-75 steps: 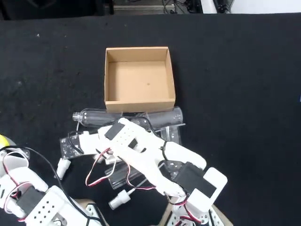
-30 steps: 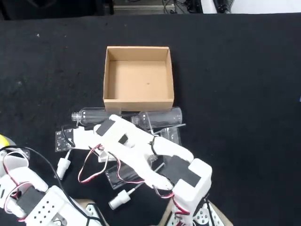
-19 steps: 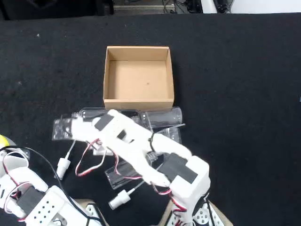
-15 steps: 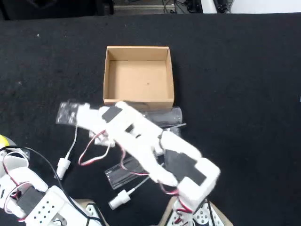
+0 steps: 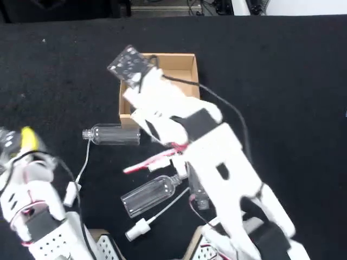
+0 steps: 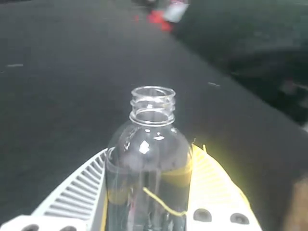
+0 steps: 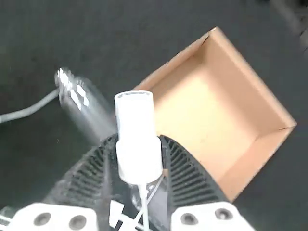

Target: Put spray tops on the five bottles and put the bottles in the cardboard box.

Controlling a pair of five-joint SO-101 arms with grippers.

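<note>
Right gripper (image 7: 137, 139): poised over the near left corner of the cardboard box (image 5: 184, 67), its jaws pinching a white spray top (image 7: 135, 118). The top's thin tube runs back between the jaws. Whether a bottle sits under that top cannot be told.
Left gripper (image 6: 150, 150): close to the left edge of the black tabletop (image 5: 282, 81), its ribbed jaws clamped around an uncapped bottle (image 6: 147, 175). The bottle is clear and its open neck points away from the wrist.
Cardboard box: stands open-topped around the middle of the tabletop, a little toward the left edge.
Right arm (image 5: 217, 162): stretches from the near edge up to the box, crossing above the loose bottles.
First loose bottle (image 5: 112, 134): clear, on its side just beside the box's near left corner, with its neck toward the left edge.
Second loose bottle (image 5: 149, 195): clear, lying at a slant between the box and the near edge, with its neck toward the right arm.
Third loose bottle (image 5: 198, 192): just beside the second and partly hidden beneath the right arm.
Near spray top (image 5: 137, 231): white, lying by the near edge, its tube angled up past the second loose bottle.
Left spray top (image 5: 70, 190): white, beside the left arm, its tube stretching toward the first loose bottle.
</note>
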